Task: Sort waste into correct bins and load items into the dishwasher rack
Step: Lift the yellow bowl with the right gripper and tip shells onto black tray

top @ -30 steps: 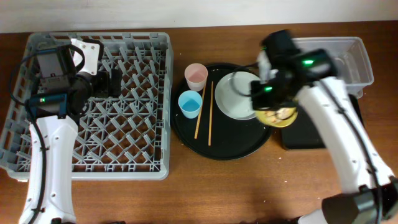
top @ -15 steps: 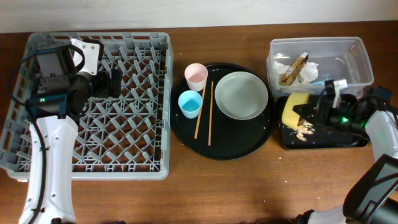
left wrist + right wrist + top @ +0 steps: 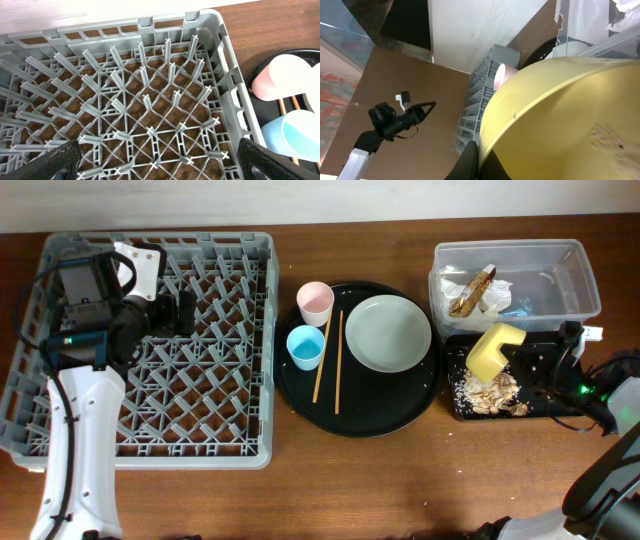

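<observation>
My right gripper (image 3: pixel 522 362) is shut on the rim of the small yellow bowl (image 3: pixel 494 351) and holds it tipped on its side over the shallow black tray (image 3: pixel 553 407), where tan food scraps (image 3: pixel 487 391) lie. The bowl fills the lower right of the right wrist view (image 3: pixel 570 120). The clear tub (image 3: pixel 560 270) holds crumpled white napkins and a brown-gold wrapper (image 3: pixel 472 290). The grey-green plate (image 3: pixel 388 332), pink cup (image 3: pixel 315 302), light-blue cup (image 3: pixel 305 346) and two chopsticks (image 3: pixel 329 360) sit on the round black tray (image 3: pixel 300 395). My left gripper (image 3: pixel 185 313) is open over the grey dishwasher rack (image 3: pixel 215 435), also in the left wrist view (image 3: pixel 150 100).
Bare wooden table surrounds everything. The rack is at the left, the round tray in the middle, the tub and black tray at the right. A pale wall runs along the far edge.
The right arm has drawn back to the right. The yellow bowl has tipped further over the black tray and more scraps have spilled into it. The left arm has not moved.
</observation>
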Robot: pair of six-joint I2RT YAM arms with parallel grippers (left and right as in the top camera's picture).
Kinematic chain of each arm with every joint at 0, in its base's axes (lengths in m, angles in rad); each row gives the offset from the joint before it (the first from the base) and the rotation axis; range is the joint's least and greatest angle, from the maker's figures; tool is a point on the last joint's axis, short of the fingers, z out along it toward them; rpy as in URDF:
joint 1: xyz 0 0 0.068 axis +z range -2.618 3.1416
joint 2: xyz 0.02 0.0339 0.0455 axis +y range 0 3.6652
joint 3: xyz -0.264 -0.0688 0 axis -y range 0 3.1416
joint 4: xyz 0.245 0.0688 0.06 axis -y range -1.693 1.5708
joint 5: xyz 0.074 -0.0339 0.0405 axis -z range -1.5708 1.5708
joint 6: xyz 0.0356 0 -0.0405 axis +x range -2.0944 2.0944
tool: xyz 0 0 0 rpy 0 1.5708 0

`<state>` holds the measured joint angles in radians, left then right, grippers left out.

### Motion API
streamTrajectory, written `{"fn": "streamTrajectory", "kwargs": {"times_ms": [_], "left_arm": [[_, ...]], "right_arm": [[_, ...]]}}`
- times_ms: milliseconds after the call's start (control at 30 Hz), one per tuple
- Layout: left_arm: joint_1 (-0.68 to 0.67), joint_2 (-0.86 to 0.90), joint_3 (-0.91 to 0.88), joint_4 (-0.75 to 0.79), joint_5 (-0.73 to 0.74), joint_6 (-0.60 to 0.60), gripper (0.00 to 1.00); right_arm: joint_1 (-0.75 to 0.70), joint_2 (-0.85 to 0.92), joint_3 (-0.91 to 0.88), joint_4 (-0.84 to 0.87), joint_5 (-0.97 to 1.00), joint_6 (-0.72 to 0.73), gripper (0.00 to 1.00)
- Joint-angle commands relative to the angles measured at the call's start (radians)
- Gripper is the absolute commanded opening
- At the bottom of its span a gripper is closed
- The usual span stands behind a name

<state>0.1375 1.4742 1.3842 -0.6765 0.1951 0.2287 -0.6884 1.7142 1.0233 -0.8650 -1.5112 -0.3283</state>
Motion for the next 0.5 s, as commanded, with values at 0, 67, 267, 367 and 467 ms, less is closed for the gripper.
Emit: {"fn": "streamTrajectory", "kwargs": {"times_ms": [0, 67, 267, 367, 467], "left_arm": [[0.003, 0.003, 0.013, 0.002, 0.007, 0.012, 0.99], [0.003, 0.003, 0.013, 0.001, 0.007, 0.012, 0.99], [0.003, 0.003, 0.013, 0.002, 0.007, 0.012, 1.00], [0.003, 0.003, 0.013, 0.001, 0.007, 0.012, 0.99], [0.003, 0.003, 0.013, 0.001, 0.007, 0.012, 1.00]], "right_arm": [[0.011, -0.012, -0.002, -0.008, -0.040, -0.016, 0.04], [0.021, -0.021, 0.000, 0.006, -0.041, -0.031, 0.04], [0.030, -0.021, 0.002, 0.108, 0.093, 0.069, 0.04], [0.110, -0.033, 0.003, 0.103, 0.056, 0.075, 0.04], [0.247, -0.075, 0.003, 0.106, 0.069, 0.076, 0.04]]}}
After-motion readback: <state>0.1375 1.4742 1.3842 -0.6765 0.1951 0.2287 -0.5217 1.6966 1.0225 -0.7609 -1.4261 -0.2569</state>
